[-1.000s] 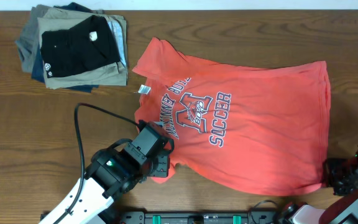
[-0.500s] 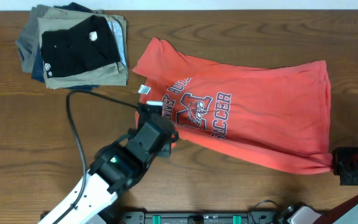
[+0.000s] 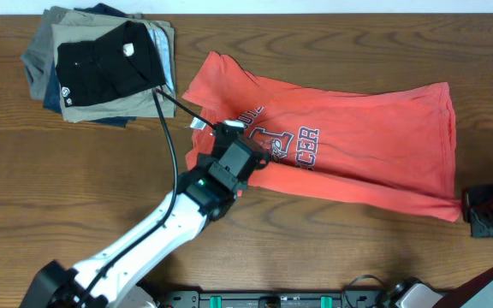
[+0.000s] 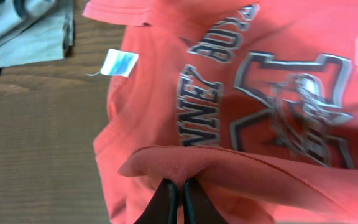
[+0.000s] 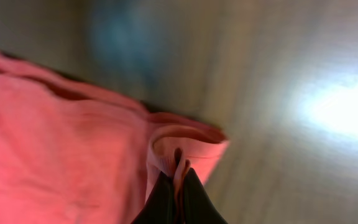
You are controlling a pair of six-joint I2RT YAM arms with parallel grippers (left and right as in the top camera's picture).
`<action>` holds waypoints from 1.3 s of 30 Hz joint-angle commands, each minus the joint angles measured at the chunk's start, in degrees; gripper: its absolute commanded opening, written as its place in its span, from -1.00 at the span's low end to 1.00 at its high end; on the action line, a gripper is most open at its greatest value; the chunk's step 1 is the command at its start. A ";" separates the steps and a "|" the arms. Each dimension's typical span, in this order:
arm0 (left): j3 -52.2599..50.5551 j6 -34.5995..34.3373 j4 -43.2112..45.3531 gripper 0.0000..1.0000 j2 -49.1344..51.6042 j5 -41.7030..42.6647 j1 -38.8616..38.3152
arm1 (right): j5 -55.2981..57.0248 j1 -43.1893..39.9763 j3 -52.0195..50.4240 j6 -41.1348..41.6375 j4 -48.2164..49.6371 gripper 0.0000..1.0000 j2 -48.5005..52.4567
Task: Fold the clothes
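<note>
My left claw [image 4: 180, 191] and right claw [image 5: 176, 182] are both pinched shut on the near hem of the coral-red soft cotton T-shirt [image 3: 375, 128]. They have carried that edge up off the brown wooden surface [image 3: 58, 197] to the dark block lettering [image 3: 288, 145]. I judge the first fold half laid.

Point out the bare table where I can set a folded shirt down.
Bare table lies in front of the stack, left of the left arm; another strip runs in front of the T-shirt. The stack's corner and the middle are crowded.
</note>
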 commanded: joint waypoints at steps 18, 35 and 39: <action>1.27 1.11 12.46 -0.88 12.59 -3.13 11.96 | 11.04 15.08 0.94 -0.61 11.34 -0.97 -0.57; 1.29 1.84 16.76 0.06 16.41 -3.10 12.04 | 9.07 18.12 1.75 -9.62 14.73 0.52 1.90; 1.31 2.93 15.28 0.16 11.89 -2.86 12.04 | 4.76 18.12 4.09 -15.58 11.65 0.99 1.66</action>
